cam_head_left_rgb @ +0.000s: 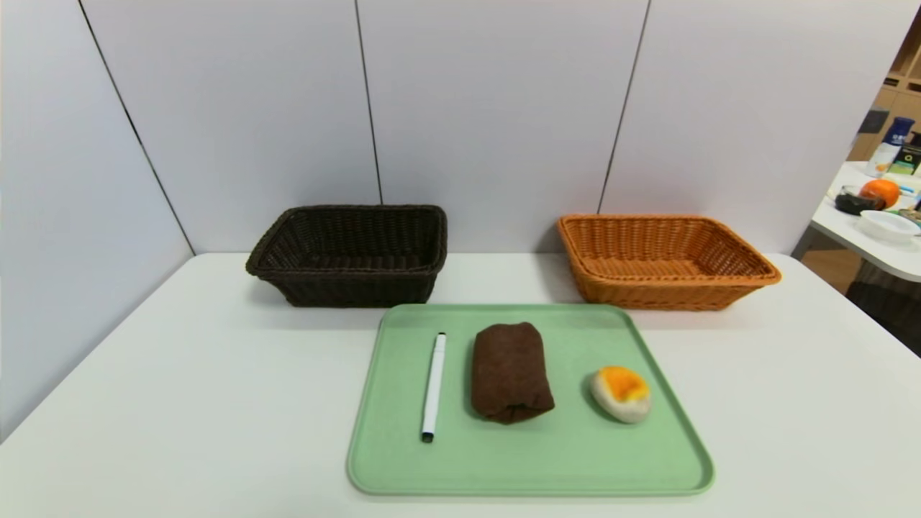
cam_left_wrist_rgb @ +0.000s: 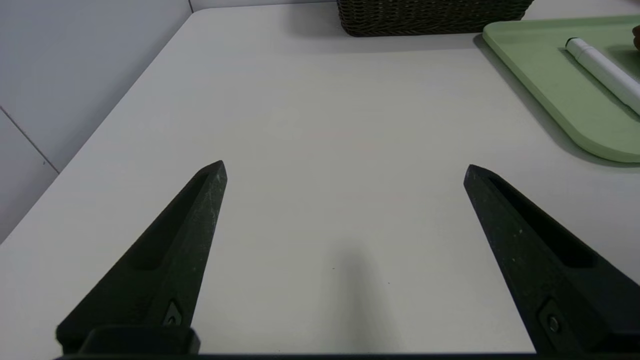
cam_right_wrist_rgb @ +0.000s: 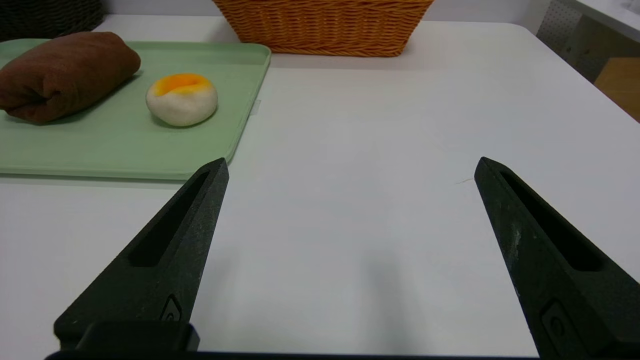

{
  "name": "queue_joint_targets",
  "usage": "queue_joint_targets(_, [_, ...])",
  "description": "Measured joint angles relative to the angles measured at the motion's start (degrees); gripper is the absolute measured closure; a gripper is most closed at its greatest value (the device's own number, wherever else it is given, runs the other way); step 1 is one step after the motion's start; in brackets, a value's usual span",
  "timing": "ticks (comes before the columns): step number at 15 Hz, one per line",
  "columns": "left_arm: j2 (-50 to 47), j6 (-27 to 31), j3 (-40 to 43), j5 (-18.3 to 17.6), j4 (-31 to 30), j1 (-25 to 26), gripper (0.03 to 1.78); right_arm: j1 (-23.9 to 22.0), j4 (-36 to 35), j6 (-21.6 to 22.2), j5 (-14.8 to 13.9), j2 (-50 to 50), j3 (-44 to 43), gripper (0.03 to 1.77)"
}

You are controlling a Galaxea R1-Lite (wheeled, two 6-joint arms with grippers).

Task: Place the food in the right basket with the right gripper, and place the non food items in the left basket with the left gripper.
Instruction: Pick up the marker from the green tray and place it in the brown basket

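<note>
On a green tray (cam_head_left_rgb: 532, 467) lie a white marker pen (cam_head_left_rgb: 433, 385), a rolled brown towel (cam_head_left_rgb: 509, 371) and the food (cam_head_left_rgb: 621, 393), a cream bun with an orange top. Behind the tray stand the dark brown left basket (cam_head_left_rgb: 350, 253) and the orange-tan right basket (cam_head_left_rgb: 660, 259), both empty. Neither arm shows in the head view. My left gripper (cam_left_wrist_rgb: 345, 167) hangs open over bare table, left of the tray (cam_left_wrist_rgb: 560, 85) and the pen (cam_left_wrist_rgb: 605, 72). My right gripper (cam_right_wrist_rgb: 350, 165) hangs open over bare table, right of the tray (cam_right_wrist_rgb: 125, 155); the food (cam_right_wrist_rgb: 182, 99) and the towel (cam_right_wrist_rgb: 65, 72) lie beyond it.
White wall panels close off the table's back and left side. A second table (cam_head_left_rgb: 874, 241) at the far right carries an orange (cam_head_left_rgb: 880, 191), a bowl and bottles. Bare white tabletop lies on both sides of the tray.
</note>
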Motion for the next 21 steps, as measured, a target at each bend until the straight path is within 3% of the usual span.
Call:
queue_joint_targets(5, [0.16, -0.85, -1.79, 1.89, -0.49, 0.04, 0.12, 0.00, 0.94, 0.34, 0.38, 0.00, -3.01, 0.10])
queue_joint_targets(9, [3.82, -1.05, -9.56, 4.11, 2.36, 0.04, 0.12, 0.00, 10.63, 0.09, 2.82, 0.71, -12.04, 0.10])
queue_joint_targets(13, [11.37, -1.54, -19.37, 2.67, 11.87, 0.00, 0.12, 0.30, 14.74, 0.11, 2.54, 8.01, -20.89, 0.10])
queue_joint_targets(17, [21.47, -1.79, -25.16, -1.51, 14.28, -0.05, 0.12, 0.72, 16.03, 0.06, 2.29, 19.57, -27.87, 0.10])
queue_joint_targets(21, [33.71, -1.43, -32.33, -2.26, 16.40, -0.05, 0.12, 0.79, 16.26, -0.05, 2.65, 33.23, -33.90, 0.10])
